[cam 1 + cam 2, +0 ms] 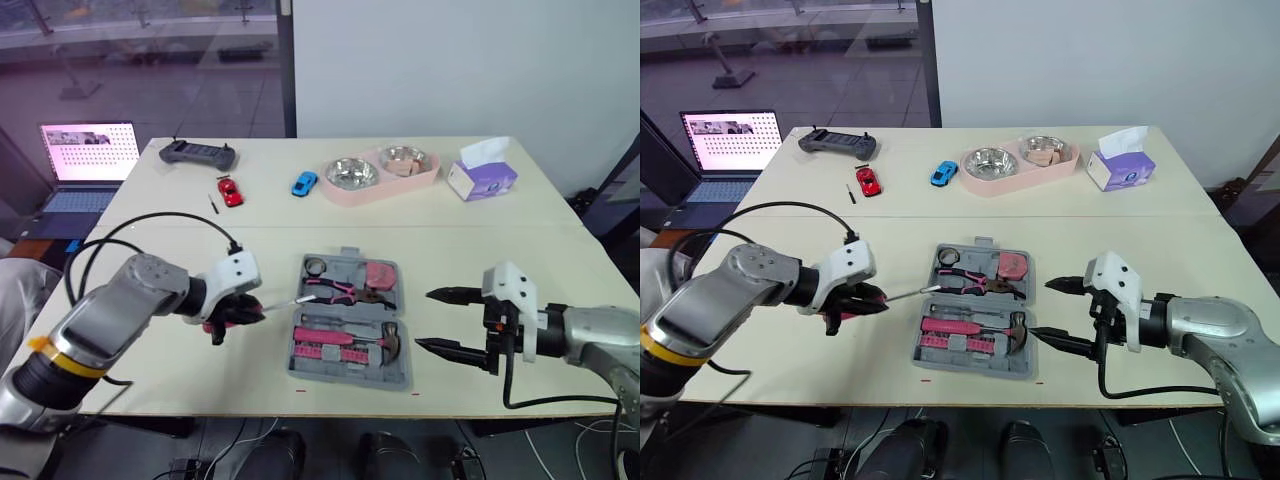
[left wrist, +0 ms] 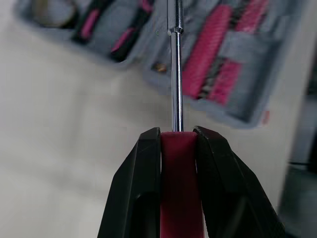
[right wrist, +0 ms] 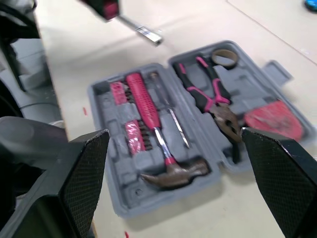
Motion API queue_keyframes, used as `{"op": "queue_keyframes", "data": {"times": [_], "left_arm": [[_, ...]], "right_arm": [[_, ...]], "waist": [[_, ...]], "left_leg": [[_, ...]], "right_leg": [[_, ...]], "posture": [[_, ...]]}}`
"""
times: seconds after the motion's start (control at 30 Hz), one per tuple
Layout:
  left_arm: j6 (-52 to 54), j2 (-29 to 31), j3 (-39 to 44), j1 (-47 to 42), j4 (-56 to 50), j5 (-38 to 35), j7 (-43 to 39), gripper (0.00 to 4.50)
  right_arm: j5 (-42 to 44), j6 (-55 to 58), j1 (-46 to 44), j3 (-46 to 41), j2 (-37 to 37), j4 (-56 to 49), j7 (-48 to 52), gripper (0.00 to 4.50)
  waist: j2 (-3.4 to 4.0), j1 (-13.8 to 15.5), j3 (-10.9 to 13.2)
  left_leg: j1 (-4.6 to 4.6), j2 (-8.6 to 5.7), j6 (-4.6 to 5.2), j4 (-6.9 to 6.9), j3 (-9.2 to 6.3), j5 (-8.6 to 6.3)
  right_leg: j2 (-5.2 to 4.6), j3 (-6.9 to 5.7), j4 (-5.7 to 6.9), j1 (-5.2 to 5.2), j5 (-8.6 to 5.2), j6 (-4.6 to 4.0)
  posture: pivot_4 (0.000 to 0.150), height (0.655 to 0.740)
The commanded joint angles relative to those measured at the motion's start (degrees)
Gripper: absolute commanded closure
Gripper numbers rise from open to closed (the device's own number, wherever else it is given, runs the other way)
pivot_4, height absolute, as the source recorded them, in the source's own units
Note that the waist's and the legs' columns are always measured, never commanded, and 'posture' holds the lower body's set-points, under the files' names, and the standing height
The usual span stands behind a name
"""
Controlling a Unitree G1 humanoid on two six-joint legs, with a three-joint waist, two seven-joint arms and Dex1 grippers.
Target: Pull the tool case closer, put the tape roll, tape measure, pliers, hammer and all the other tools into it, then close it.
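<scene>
The grey tool case (image 1: 352,368) lies open near the table's front edge. In it lie the tape roll (image 1: 316,266), the pink tape measure (image 1: 379,274), the pliers (image 1: 340,291) and the pink-handled hammer (image 1: 352,337). My left gripper (image 1: 238,312) is just left of the case, shut on a screwdriver (image 2: 177,89) with a red handle; the metal shaft points toward the case's left edge. My right gripper (image 1: 440,320) hovers open just right of the case, nothing between its fingers.
At the back of the table stand a pink double bowl (image 1: 378,173), a tissue box (image 1: 481,172), a red toy car (image 1: 231,192), a blue toy car (image 1: 304,183) and a black controller (image 1: 198,153). A laptop (image 1: 84,165) sits off the table's left.
</scene>
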Motion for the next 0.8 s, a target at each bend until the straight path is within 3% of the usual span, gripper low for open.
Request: {"op": "queue_keyframes", "data": {"times": [0.03, 0.13, 0.3, 0.47, 0.8], "left_arm": [[10.56, 0.27, -4.25, -6.98, -4.27, -3.61, -3.34, 3.98], [17.14, -2.35, -8.76, -12.47, -5.25, -4.89, -2.46, 3.98], [19.38, -6.95, -16.96, -19.07, -5.80, -3.82, -0.68, 3.98], [10.91, -11.12, -27.89, -21.64, -4.16, 3.58, 2.37, 3.98], [13.08, -20.58, -31.04, -22.46, -0.13, 5.21, 5.49, 3.98]], "right_arm": [[0.46, -0.90, 1.18, -2.38, 0.42, -3.25, -1.44, 0.00], [0.57, -1.04, 2.41, -3.06, 0.76, -4.23, -2.44, 0.00], [1.96, -0.49, 4.37, -3.33, -0.12, -6.96, -1.60, 0.00], [2.64, -1.26, 3.24, -1.50, -1.88, -7.32, 1.99, 0.00], [-1.02, -4.34, 2.54, 0.49, -3.93, -4.28, 4.91, 0.00]], "waist": [[-0.01, -0.06, 0.03], [0.00, -0.06, 0.04], [-0.07, -0.04, 0.09], [-0.06, -0.12, 0.09], [-0.08, 0.02, 0.10]], "left_leg": [[0.00, 0.01, 0.00, -0.01, 0.00, 0.00], [0.00, -0.01, 0.02, -0.01, 0.02, -0.01], [0.01, 0.00, 0.03, 0.03, 0.03, 0.00], [0.08, -0.01, 0.03, 0.06, 0.10, 0.00], [0.08, -0.01, 0.05, 0.07, 0.10, 0.00]], "right_leg": [[0.01, -0.01, 0.00, -0.01, 0.00, 0.01], [0.01, -0.01, 0.00, 0.00, -0.02, 0.06], [0.02, -0.01, 0.04, 0.02, -0.02, 0.07], [-0.01, 0.03, 0.03, 0.10, -0.02, 0.06], [-0.01, 0.03, 0.03, 0.10, -0.02, 0.07]], "posture": [[0.150, 0.7400], [0.150, 0.7400], [0.150, 0.7400], [0.150, 0.7400], [0.150, 0.7400]]}}
